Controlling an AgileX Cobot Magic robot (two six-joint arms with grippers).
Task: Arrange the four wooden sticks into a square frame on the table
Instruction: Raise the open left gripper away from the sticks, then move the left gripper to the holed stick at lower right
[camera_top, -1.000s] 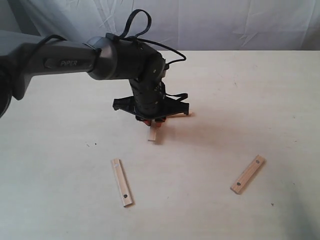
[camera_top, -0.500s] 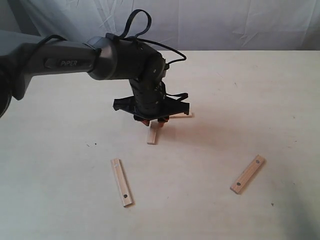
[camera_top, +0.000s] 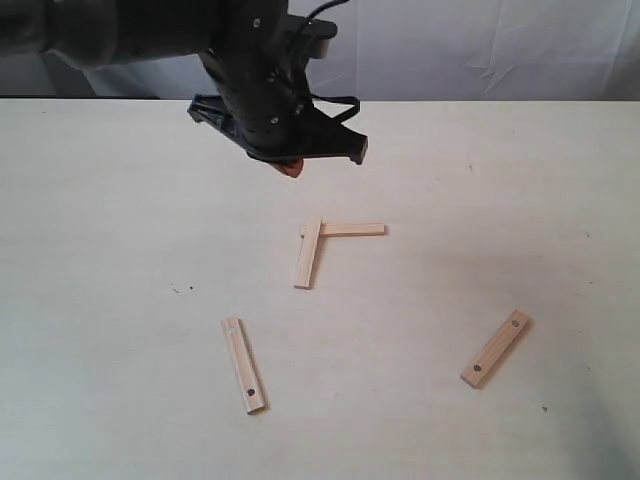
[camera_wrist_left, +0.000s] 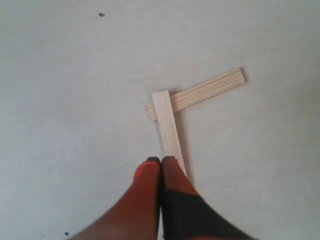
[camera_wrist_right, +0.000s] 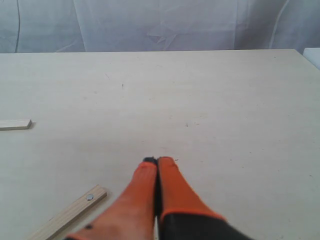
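**Two sticks placed, two to go**

An L (camera_top: 312, 231) of two overlapped sticks lies on the table (camera_top: 540, 180). The left claw (camera_wrist_left: 161, 161) hangs above it, pinched closed and empty. The right claw (camera_wrist_right: 157, 161) is likewise closed on nothing. Best next: take the loose stick (camera_top: 243, 364) by its middle and keep it flat. The other stick (camera_top: 495, 348) lies well apart. Bare cream top, white drape (camera_top: 480, 50) behind.

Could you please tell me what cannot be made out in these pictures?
Left wrist view: the placed stick's near end is hidden behind the left gripper.
Right wrist view: the screw-holed stick and another stick are both cut off by picture edges.
Exterior view: the right gripper is out of frame.
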